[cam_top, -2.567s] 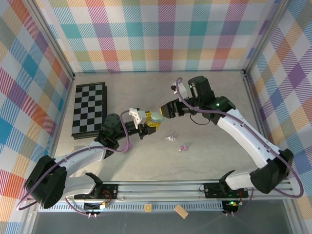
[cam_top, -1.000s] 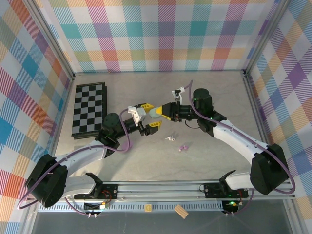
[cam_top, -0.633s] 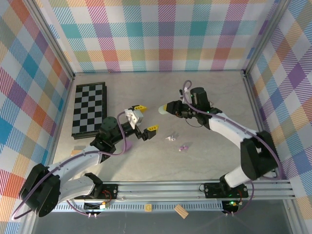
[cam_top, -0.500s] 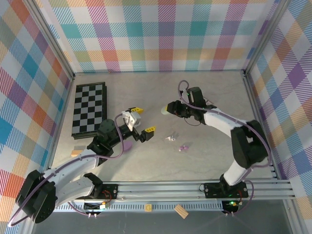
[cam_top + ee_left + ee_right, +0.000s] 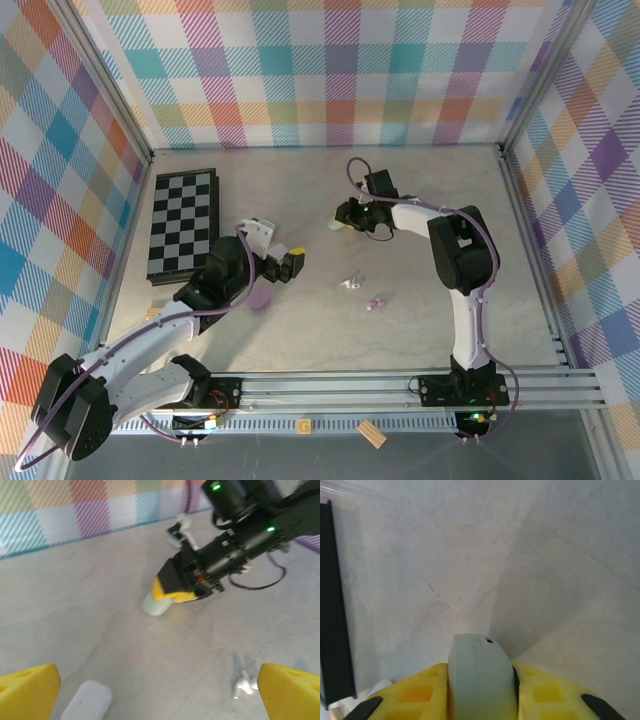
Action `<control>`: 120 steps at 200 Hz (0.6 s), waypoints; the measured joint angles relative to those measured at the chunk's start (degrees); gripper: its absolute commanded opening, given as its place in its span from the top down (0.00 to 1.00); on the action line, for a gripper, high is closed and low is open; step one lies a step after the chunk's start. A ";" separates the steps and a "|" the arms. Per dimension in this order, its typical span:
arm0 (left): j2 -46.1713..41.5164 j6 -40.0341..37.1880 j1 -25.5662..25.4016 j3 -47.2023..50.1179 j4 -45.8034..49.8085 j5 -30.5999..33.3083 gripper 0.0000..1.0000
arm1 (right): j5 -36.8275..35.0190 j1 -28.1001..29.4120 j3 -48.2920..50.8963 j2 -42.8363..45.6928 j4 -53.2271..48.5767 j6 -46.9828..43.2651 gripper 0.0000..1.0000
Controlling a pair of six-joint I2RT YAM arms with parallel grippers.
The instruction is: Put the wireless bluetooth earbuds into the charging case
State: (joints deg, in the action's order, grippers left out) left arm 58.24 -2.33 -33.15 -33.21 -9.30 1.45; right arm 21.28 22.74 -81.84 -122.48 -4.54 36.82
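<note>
Two loose pieces, the whitish earbud (image 5: 349,284) and the lilac earbud (image 5: 377,301), lie near the middle of the table (image 5: 450,335), toward its near edge. My right gripper (image 5: 343,221) is clenched on the pale green charging case (image 5: 480,675) just beyond them; my left gripper (image 5: 288,262) gapes empty. I'd seat the case flat and steady before fetching either bud.

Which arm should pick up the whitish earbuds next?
Left, probably. The left gripper has open, empty jaws with the whitish earbuds ahead; the right gripper has jaws shut on the pale green case.
</note>
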 measured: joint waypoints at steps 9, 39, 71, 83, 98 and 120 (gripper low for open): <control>1.70 0.46 0.63 -2.10 3.17 2.32 0.00 | -0.26 -0.17 -1.29 -0.61 -0.68 -0.02 0.74; 8.52 0.31 3.15 -9.79 13.25 7.69 0.00 | -1.42 -0.63 -2.71 -0.92 -3.30 -0.87 0.51; 15.30 -3.76 4.04 -16.02 21.77 11.63 0.00 | -4.15 -0.68 -2.58 -0.52 -5.66 -3.08 0.30; 17.86 -6.03 4.07 -17.90 24.63 12.74 0.00 | -5.62 -0.72 -1.73 1.01 -6.32 -4.00 0.25; 20.57 -8.72 4.11 -19.41 26.82 13.57 0.00 | -6.69 -0.72 0.79 4.90 -7.28 -5.46 0.20; 25.07 -12.87 4.50 -21.53 29.86 14.34 0.00 | -7.15 -0.74 4.94 12.02 -7.63 -6.71 0.18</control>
State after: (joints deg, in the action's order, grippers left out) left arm 83.31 -15.20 -28.64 -54.74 20.56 15.79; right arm 14.13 22.00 -76.90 -110.45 -12.16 30.11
